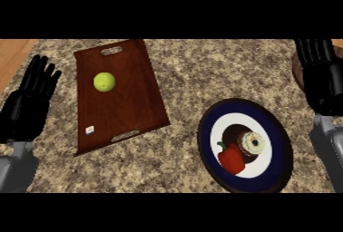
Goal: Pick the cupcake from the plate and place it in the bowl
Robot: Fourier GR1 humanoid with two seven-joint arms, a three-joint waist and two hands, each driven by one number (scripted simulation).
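Right now the cupcake (252, 143) sits on the white middle of a round plate (271, 121) with a dark blue rim, low and right on the speckled granite counter (194, 68). Touching the cupcake on its lower left lies a red bell pepper (232, 159) with a green stem, also on the plate. Left of the plate, well apart, is a dark wooden tray (127, 104) with cut-out handles; a green lime (104, 82) rests in its upper half and a small white sticker shows near its lower left corner. The right hand (321, 68) hangs at the right edge above the plate, fingers straight, holding nothing. The left hand (30, 102) rests open at the left edge, fingers up.
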